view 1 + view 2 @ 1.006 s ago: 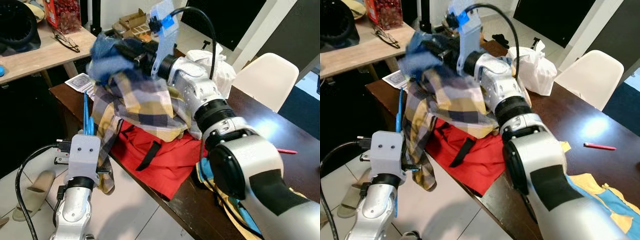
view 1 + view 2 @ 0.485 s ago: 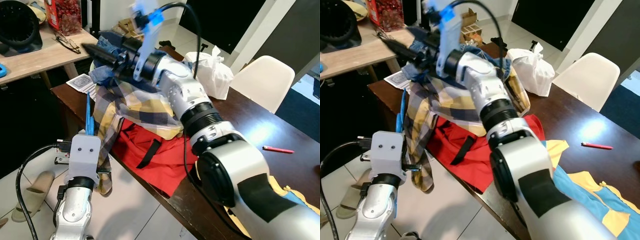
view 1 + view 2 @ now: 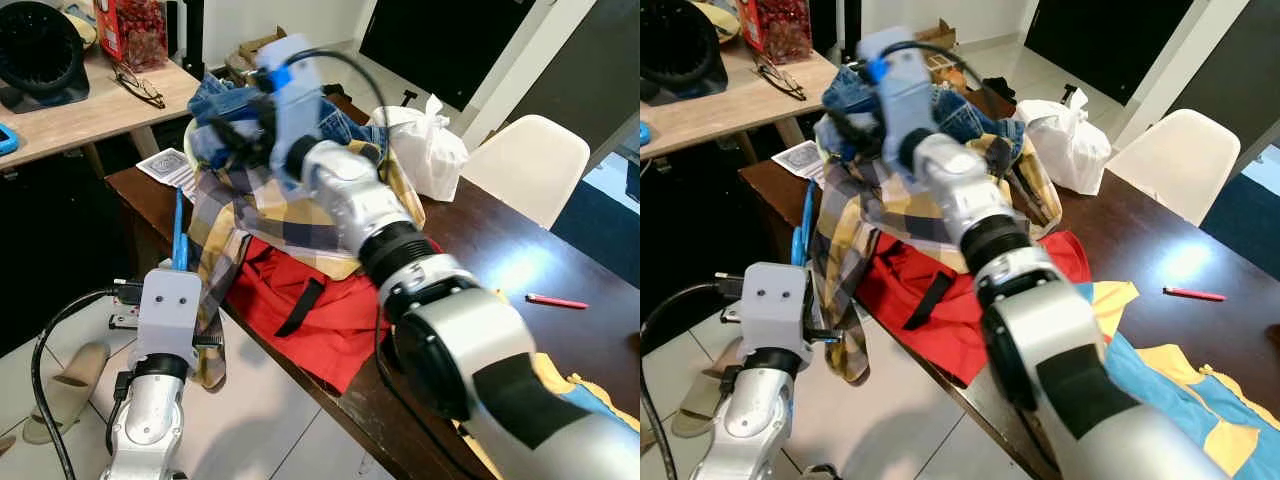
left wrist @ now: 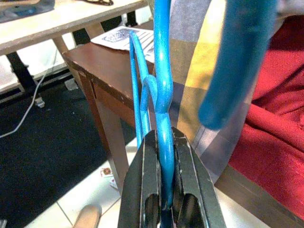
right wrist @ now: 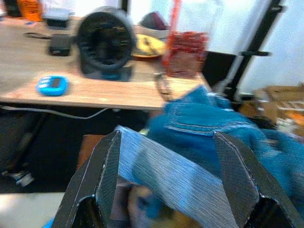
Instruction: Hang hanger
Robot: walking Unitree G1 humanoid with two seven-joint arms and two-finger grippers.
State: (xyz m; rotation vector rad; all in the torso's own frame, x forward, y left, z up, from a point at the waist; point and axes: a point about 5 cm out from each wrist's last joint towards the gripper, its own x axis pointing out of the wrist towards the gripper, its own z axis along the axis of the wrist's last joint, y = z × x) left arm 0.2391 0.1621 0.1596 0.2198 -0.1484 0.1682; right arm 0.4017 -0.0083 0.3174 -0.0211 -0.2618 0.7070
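Bench (image 3: pixel 560 250): a dark brown bench is running from far left to near right, carrying a heap of clothes at its left end.
Second bench (image 3: pixel 70 105): a pale wooden one is standing at the far left, bearing a black round fan (image 3: pixel 40 50), a pair of glasses (image 3: pixel 135 82) and a red-printed packet (image 3: pixel 130 25); any writing on the packet is too small to read.
Chair (image 3: pixel 520 165): a white chair is standing beyond the dark bench.
Red garment (image 3: pixel 320 305): it is lying over the bench's near edge, under the other clothes.
Checked shirt (image 3: pixel 260 215): a yellow, white and navy shirt is sitting on top of the red garment, one part hanging down off the bench edge beside the left arm.
Denim garment (image 3: pixel 960 115): blue denim is resting at the top of the heap.
White bag (image 3: pixel 425 150): it is sitting just behind the heap.
Right pincer (image 5: pixel 171 164): it is hovering with its fingers spread wide over the denim and a blue-grey fold of cloth, at the top of the heap.
Left pincer (image 4: pixel 164 190): it is clamping narrowly on the wire of the blue hanger (image 4: pixel 159 90), low beside the bench's near corner.
Hanger position: it is standing upright from the left pincer, just beside the hanging checked shirt.
Printed paper (image 3: pixel 170 165): it is lying on the bench's left corner; its pattern is not legible.
Pen (image 3: pixel 558 300): a red one is lying on the bench at the right.
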